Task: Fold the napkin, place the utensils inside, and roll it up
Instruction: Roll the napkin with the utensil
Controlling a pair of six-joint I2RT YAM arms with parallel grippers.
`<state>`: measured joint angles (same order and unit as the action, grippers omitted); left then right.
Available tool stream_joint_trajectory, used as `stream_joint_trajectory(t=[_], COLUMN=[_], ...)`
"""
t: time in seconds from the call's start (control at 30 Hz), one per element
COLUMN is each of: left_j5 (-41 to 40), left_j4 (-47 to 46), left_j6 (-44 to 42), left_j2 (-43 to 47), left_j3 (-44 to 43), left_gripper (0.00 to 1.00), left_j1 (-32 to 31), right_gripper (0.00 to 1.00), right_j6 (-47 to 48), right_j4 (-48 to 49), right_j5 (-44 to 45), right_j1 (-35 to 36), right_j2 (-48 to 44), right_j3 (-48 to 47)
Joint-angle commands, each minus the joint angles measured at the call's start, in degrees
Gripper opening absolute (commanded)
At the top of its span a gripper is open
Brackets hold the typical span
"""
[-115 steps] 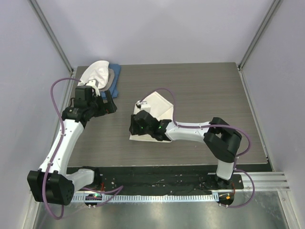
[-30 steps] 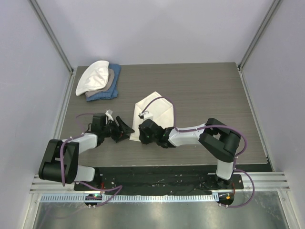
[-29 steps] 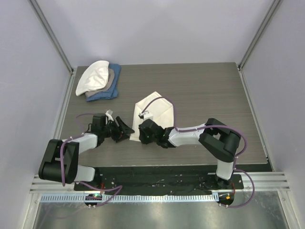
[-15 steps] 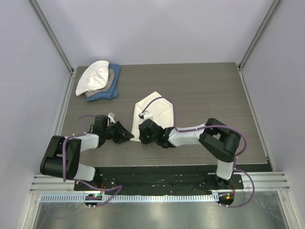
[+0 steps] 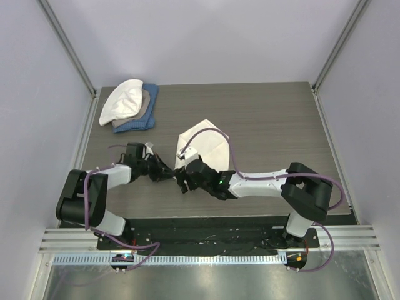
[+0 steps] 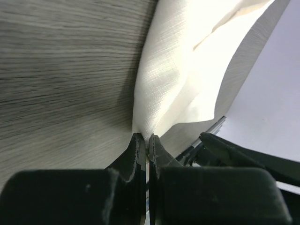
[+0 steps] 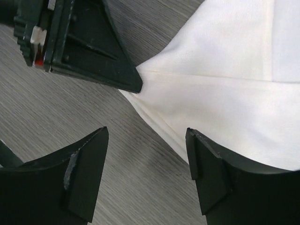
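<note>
Grey wood-grain table [image 5: 281, 125] is bearing everything listed here.

- Stacked cloths [image 5: 129, 106], white over tan over blue, are lying at the far left corner, well apart from both arms.
- Left gripper [image 6: 146, 140] is reaching low across the table from the left. Its two black fingers [image 6: 136, 154] are pressing together on the napkin's near-left corner. The cloth is entering the slit between their tips and fanning out beyond them.
- Napkin [image 5: 205, 145], cream cloth, is lying at mid-table in overlapping layers, with a point towards the far side. The pinched corner is being drawn into a narrow tip, and a crease is running from it into the cloth, as the right wrist view shows.
- Right gripper [image 7: 146, 140] is sitting just right of the left gripper's tips, with its arm stretching in from the right along the near side. Its fingers [image 7: 86, 178] are standing wide apart. The napkin's near-left edge is showing in the gap between them, with bare table under the left finger and cloth under the right one. Whether either finger is touching the cloth cannot be told.
</note>
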<state>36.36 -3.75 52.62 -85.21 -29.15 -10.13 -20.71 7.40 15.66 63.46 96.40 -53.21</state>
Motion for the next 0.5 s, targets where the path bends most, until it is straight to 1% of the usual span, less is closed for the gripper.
stream_joint_trajectory(t=[0.0,0.03,0.13,0.17,0.3,0.47], left_j5=[4.6,5.0,7.1,7.3,8.6,9.3], left_j4=[5.9,6.4,7.0,7.1,6.6,6.9], left_j6=[-0.8,-0.9,-0.9,-0.8,-0.2,-0.1], left_j2=[0.7,0.5,-0.4,-0.5,-0.7,0.1], left_j3=[-4.1,-4.3,-5.1,-5.1,-5.0,-5.0], left_gripper=[0.0,0.0,0.0,0.0,0.0,0.0], left_j1=[-0.2,-0.1,0.3,0.4,1.0,1.8], right_gripper=[0.78,0.79,0.84,0.84,0.84,0.84], right_j6=[11.4,14.1,17.6,18.3,20.3,20.4], right_j4=[0.7,0.9,2.9,4.4,6.6,9.5], right_j5=[8.2,10.2,15.5,16.8,23.3,31.7], right_j1=[3.7,4.5,7.3,8.4,10.0,10.8], right_j2=[0.4,0.8,2.9,3.7,7.2,12.6], right_j3=[-1.0,-1.8,-2.8,-3.0,-5.1,-7.9])
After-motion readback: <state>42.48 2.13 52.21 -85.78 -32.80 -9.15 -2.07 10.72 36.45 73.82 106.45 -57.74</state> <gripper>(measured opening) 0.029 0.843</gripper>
